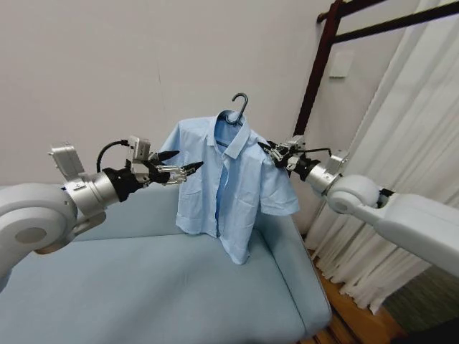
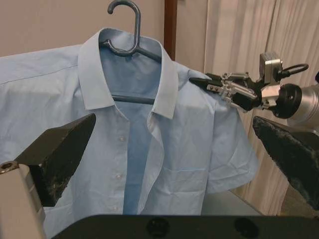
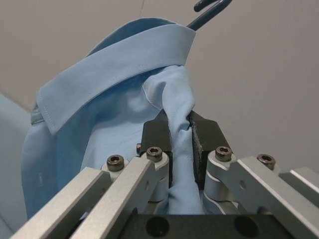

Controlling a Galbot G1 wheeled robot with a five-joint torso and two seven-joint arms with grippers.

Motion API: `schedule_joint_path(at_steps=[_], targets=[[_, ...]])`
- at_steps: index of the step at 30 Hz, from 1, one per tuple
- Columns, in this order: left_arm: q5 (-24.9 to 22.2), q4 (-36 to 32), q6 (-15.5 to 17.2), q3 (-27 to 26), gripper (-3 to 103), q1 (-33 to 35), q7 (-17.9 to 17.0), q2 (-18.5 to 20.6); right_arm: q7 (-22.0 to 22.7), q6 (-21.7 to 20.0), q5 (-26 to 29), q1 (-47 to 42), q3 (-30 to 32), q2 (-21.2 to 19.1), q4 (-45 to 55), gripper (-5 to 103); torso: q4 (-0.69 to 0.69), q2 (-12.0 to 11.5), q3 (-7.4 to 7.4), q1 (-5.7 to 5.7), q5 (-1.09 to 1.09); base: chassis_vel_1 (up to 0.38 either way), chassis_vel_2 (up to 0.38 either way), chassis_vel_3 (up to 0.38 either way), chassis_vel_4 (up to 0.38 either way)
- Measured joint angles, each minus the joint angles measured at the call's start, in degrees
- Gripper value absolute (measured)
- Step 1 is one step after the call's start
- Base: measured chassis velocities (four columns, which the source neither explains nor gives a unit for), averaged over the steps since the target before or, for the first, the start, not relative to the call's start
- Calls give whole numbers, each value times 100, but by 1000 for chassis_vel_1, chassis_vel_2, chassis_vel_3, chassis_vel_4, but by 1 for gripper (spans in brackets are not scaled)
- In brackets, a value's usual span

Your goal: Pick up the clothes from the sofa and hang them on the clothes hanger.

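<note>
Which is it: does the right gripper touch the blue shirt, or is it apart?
Touching. The right wrist view shows the right gripper shut on a fold of the blue shirt.

Light blue shirt, dark grey hanger, pale blue sofa, white curtain, dark brown rack

arms: white shells | left end effector: black cable loop | right end effector: silver links, hex screws
</note>
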Motion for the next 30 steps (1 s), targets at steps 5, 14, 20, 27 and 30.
schedule_joint_path(at_steps=[5, 14, 20, 27, 30], targets=[[-28, -15, 5, 13, 100, -19, 0, -26, 219, 239, -210, -566, 205, 5, 82, 9, 1, 0, 0, 0, 0, 0, 0, 0, 0], [-32, -9, 14, -8, 100, -20, 8, -50, 677, 671, -802, -2068, 970, 165, 151, 9, 3, 0, 1, 0, 1, 0, 0, 0, 0], [-33, 20, 24, -25, 100, -24, 24, -77, 761, 391, -1478, -4270, 3162, 588, 422, 9, 3, 0, 1, 0, -2, 0, 0, 0, 0], [-52, 86, 37, -9, 100, -84, 90, -66, 782, -448, -2126, -6630, 5480, 1196, 950, 9, 0, 0, 0, -1, 0, 0, 0, 0, 0], [-53, 97, 38, 0, 100, -89, 94, -88, 892, -652, -2185, -6959, 5790, 1206, 1157, 9, 1, 0, 0, 0, -2, 0, 0, 0, 0]])
